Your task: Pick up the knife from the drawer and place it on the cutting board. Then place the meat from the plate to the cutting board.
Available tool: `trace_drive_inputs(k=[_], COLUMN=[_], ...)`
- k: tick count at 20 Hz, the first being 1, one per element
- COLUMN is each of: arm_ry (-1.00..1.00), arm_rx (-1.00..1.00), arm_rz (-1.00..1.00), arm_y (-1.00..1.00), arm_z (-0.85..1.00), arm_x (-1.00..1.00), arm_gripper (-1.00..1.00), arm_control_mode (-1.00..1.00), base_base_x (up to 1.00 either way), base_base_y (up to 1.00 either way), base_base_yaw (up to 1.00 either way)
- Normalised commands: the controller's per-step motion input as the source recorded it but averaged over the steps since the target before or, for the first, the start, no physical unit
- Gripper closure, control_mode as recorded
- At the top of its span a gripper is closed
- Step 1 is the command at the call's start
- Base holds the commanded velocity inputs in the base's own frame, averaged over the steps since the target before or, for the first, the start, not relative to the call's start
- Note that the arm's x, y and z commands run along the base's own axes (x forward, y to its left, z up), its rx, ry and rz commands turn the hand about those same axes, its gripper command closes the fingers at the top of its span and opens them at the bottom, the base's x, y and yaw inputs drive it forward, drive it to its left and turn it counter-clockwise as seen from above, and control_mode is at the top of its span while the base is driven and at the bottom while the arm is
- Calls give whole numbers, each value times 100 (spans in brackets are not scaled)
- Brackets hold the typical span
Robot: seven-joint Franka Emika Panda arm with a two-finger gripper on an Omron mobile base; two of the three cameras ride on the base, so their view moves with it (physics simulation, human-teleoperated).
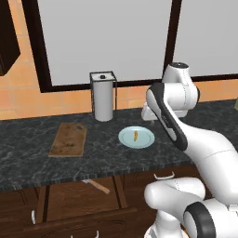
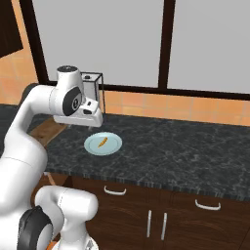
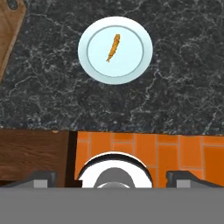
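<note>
While the tool (image 3: 112, 177) hangs wide open and empty above the speckled black stone worktop (image 1: 28, 148), the thin orange meat (image 1: 135, 135) lies on the round pale plate (image 1: 145, 141). Left of the plate lies the grained wooden cutting board (image 1: 68, 139); the tan-handled knife (image 1: 96, 186) rests in the open dark drawer (image 1: 69, 200) below.

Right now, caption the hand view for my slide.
Open gripper looks down at meat on the plate, cutting board beside.

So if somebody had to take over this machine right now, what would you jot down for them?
End effector: open, empty, high above the counter.
Knife: lying in the open drawer.
Cutting board: on the counter, nothing on it.
Meat: on the plate, right of the board in the left base view.
Done: drawer open.
Left: knife to board, then meat to board.
</note>
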Motion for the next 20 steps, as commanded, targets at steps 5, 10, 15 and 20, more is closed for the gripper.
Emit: trace_drive_inputs(k=[5,10,15,20], arm_ry=[1,0,0,0], arm_rx=[-2,0,0,0], arm_rz=[3,0,0,0], arm_y=[0,0,0,0], arm_z=[-1,0,0,0], arm_x=[0,0,0,0], arm_gripper=[-100,-100,-100,-100], arm_control_mode=[100,100,100,100], base_base_x=[-18,-23,5,16], base_base_y=[-2,-38,-81,-71], base_base_yaw=[12,48,48,43])
